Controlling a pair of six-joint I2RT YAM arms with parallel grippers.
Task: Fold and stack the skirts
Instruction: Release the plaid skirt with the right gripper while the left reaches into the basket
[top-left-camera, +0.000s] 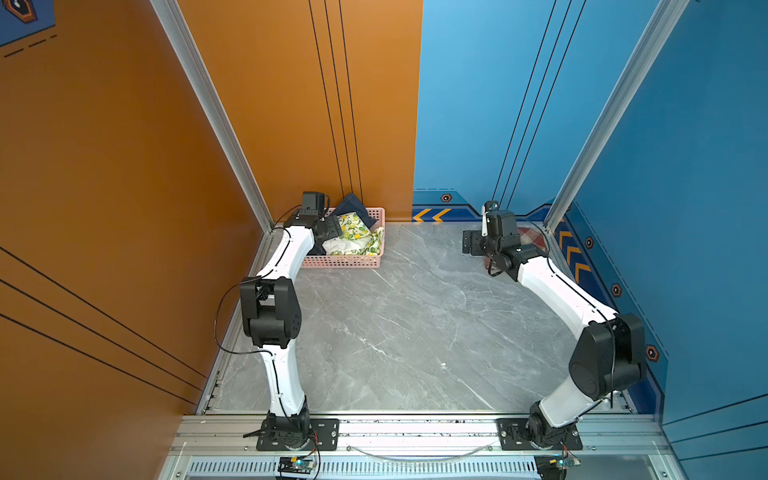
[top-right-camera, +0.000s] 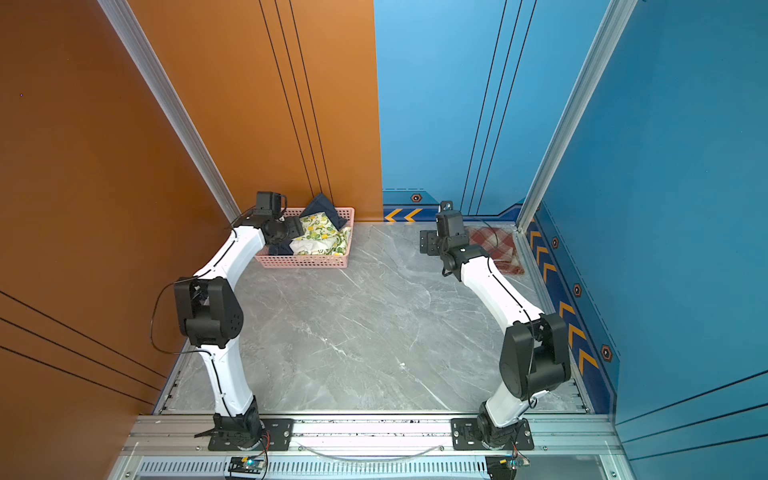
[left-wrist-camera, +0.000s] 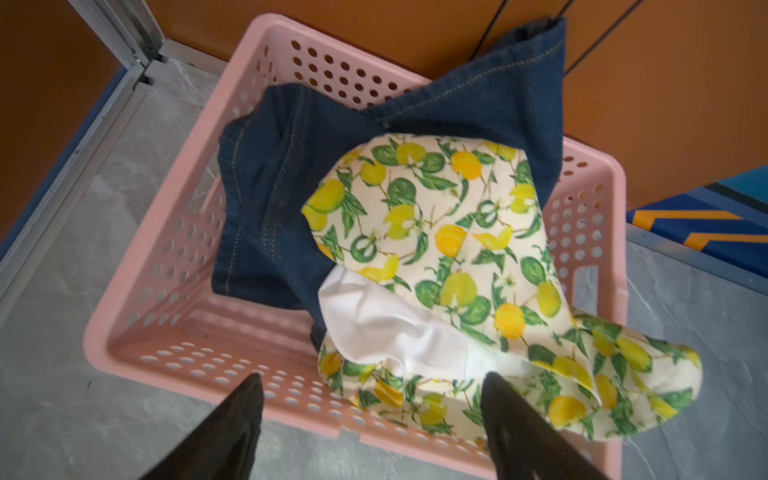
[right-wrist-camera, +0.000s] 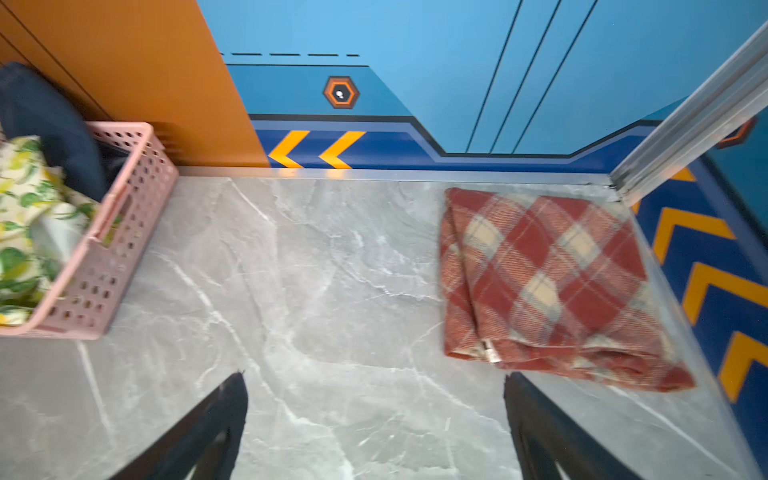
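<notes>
Top views, both: the grey marble table (top-left-camera: 415, 332) carries every item. At 11 o'clock on it, against the back wall, stands the pink basket (top-left-camera: 345, 262). Inside the basket the denim skirt (left-wrist-camera: 286, 187) lies crumpled, with one corner rising above the rim against the orange wall. The lemon-print skirt (left-wrist-camera: 457, 232) lies bunched on top of the denim skirt, one end draped over the basket rim. At 1 o'clock, in the far corner, the plaid skirt (right-wrist-camera: 540, 270) lies folded flat on the table, well apart from the basket. My left gripper (left-wrist-camera: 374, 376) hovers above the basket, jaws spread wide, holding nothing. My right gripper (right-wrist-camera: 376, 374) hangs over bare table near the plaid skirt, jaws spread wide, holding nothing.
</notes>
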